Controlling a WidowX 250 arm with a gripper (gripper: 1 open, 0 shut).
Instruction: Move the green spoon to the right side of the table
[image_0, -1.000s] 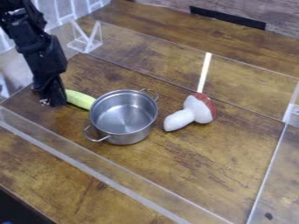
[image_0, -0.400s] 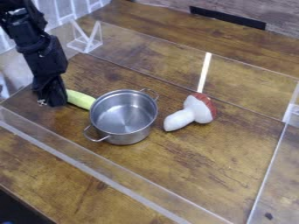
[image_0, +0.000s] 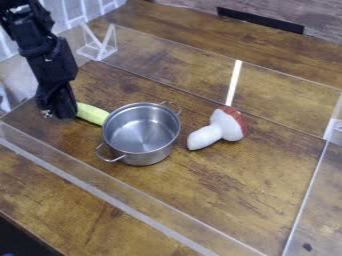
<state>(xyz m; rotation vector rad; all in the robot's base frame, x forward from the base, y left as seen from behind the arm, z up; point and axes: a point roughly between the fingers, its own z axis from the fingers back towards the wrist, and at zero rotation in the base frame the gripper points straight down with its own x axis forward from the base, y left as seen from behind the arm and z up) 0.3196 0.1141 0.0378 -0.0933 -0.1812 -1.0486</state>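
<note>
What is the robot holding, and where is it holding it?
Cannot tell for sure. The closed jaws of the gripper cover one end of the green spoon, which lies flat on the table.

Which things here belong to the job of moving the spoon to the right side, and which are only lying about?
Belong to the job:
spoon
table
gripper, down at the spoon's left end

Only lying about:
pot
mushroom toy
white stick
</note>
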